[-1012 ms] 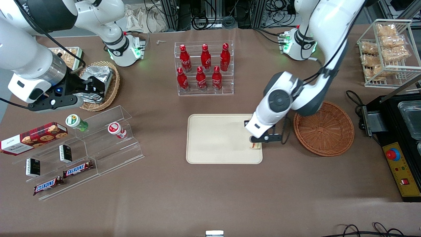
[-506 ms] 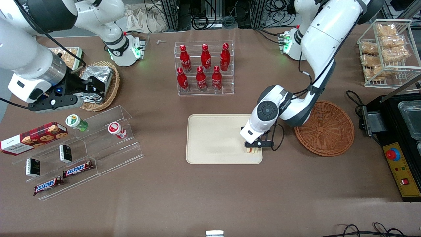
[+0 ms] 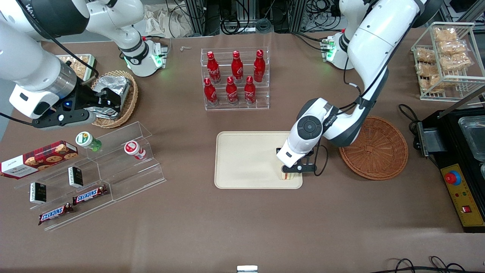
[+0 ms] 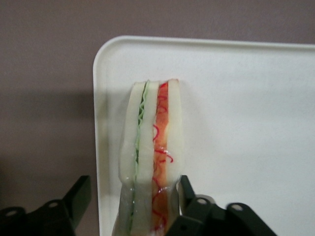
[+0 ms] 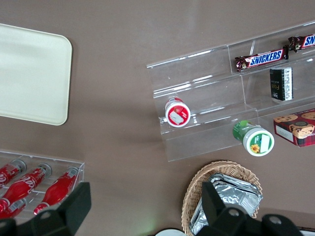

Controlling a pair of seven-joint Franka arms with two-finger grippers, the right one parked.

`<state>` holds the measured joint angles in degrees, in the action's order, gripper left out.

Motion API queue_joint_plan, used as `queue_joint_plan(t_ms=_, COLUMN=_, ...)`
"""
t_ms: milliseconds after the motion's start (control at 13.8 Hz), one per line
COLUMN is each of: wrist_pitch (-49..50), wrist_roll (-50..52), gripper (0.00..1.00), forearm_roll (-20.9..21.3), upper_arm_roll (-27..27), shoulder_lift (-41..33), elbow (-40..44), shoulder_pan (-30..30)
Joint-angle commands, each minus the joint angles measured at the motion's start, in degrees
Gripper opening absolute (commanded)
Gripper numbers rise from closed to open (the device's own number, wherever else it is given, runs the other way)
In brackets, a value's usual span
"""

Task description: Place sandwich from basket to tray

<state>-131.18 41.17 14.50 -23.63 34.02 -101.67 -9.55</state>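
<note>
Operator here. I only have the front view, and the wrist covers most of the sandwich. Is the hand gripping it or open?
Observer: Open, going by the left wrist view. One finger of the hand stands clear of the sandwich. The other is right against the bread.
Operator: Is the sandwich inside the tray's rim?
Observer: Yes. It is within the rim of the tray, close to a rounded corner, with a strip of bare tray between bread and rim.
Operator: Which face is up?
Observer: The cut edge faces the wrist camera, with the green and red filling showing between the white slices.
</note>
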Motion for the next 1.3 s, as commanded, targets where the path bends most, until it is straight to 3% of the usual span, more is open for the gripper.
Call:
queue_joint_plan(t_ms=0, wrist_pitch=0.49, wrist_roll=1.98, gripper=1.0, forearm_roll=0.71, upper_arm_roll=-0.1, shoulder_lift=-2.02, elbow=0.86, shoulder_pan=0.32)
queue_joint_plan(t_ms=217, wrist_pitch=8.79, wrist_roll=0.85, gripper=1.0, forearm_roll=0.44, upper_arm_roll=0.16, shoulder_lift=-7.28, elbow=2.09, shoulder_pan=1.63)
queue_joint_plan(t_ms=289, wrist_pitch=13.19, wrist_roll=0.32, gripper=1.0, forearm_roll=0.27, upper_arm_roll=-0.19, shoulder_lift=-8.78, elbow=2.88, shoulder_pan=3.47)
queue_joint_plan(t_ms=361, wrist_pitch=16.1, wrist_roll=-0.91, gripper=1.0, forearm_roll=-0.08, upper_arm_roll=-3.5, shoulder_lift=-10.45, elbow=2.88, shoulder_pan=9.49)
queue_joint_plan(t_ms=434, wrist_pitch=17.7, wrist_roll=-3.18, gripper=1.0, forearm_roll=-2.7, upper_arm_roll=-7.97, shoulder_lift=-12.56, elbow=2.8, shoulder_pan=13.64)
queue_joint_plan(t_ms=506, wrist_pitch=18.84, wrist_roll=-6.6, gripper=1.0, forearm_roll=-5.6, upper_arm_roll=-7.06, shoulder_lift=-15.01, elbow=2.71, shoulder_pan=13.94)
queue_joint_plan(t_ms=723, wrist_pitch=21.31, wrist_roll=-16.44, gripper=1.0, forearm_roll=-10.18, upper_arm_roll=1.88, shoulder_lift=-22.57, elbow=1.48, shoulder_pan=11.32)
queue_joint_plan(t_ms=867, wrist_pitch=23.68, wrist_roll=-23.04, gripper=1.0, forearm_roll=-10.72, upper_arm_roll=8.83, shoulder_lift=-25.57, elbow=1.56, shoulder_pan=8.16)
queue_joint_plan(t_ms=1229, wrist_pitch=29.14, wrist_roll=-45.53, gripper=1.0, forearm_roll=-11.95, upper_arm_roll=18.6, shoulder_lift=-26.64, elbow=5.42, shoulder_pan=7.7)
